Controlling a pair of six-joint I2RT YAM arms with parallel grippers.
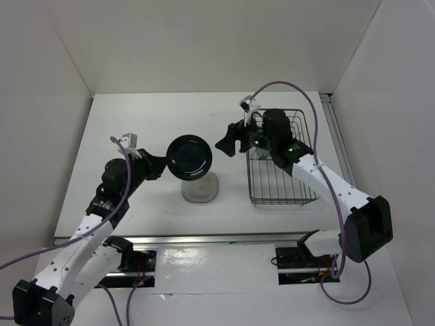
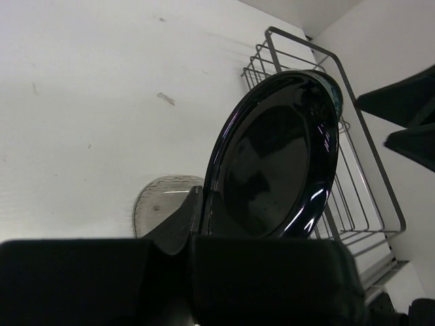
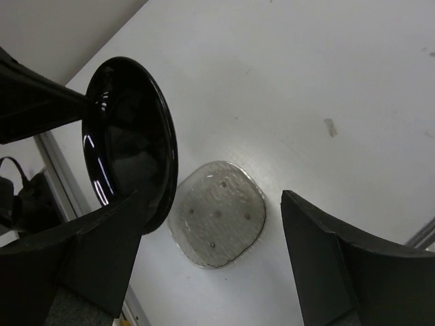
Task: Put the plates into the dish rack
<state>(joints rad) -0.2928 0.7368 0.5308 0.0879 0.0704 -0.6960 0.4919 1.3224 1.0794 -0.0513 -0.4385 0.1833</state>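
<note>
The black plate [image 1: 189, 157] is being held up in the air above the table [image 1: 136, 122] by the left gripper [image 1: 158, 166]. Its rim is being pinched on the side nearest the left arm, and the fingers are being squeezed tight on it. The hollow side of the plate is being turned toward the top camera. How far it is being tipped cannot be told for sure. The other side of the rim is not being held by anything, and it is being pointed to the right.

The right gripper [image 1: 229, 140] is being held just to the right of that free side. Its jaws are being spread wide and nothing is being gripped in them. The plate is being faced by the open jaws but is not being touched by them, and a gap is being shown between them in the right wrist view.

The dish rack [image 1: 282, 183] is being seen further to the right, past the right gripper, so it is being reached more easily by the right arm. It looks as if the plate is being offered from one arm to the other. For that, the free rim would need to be brought straight across, left to right, in between the open jaws.

The whitish square plate [image 3: 217, 214] is being seen flat on the table, right under the black plate.
</note>
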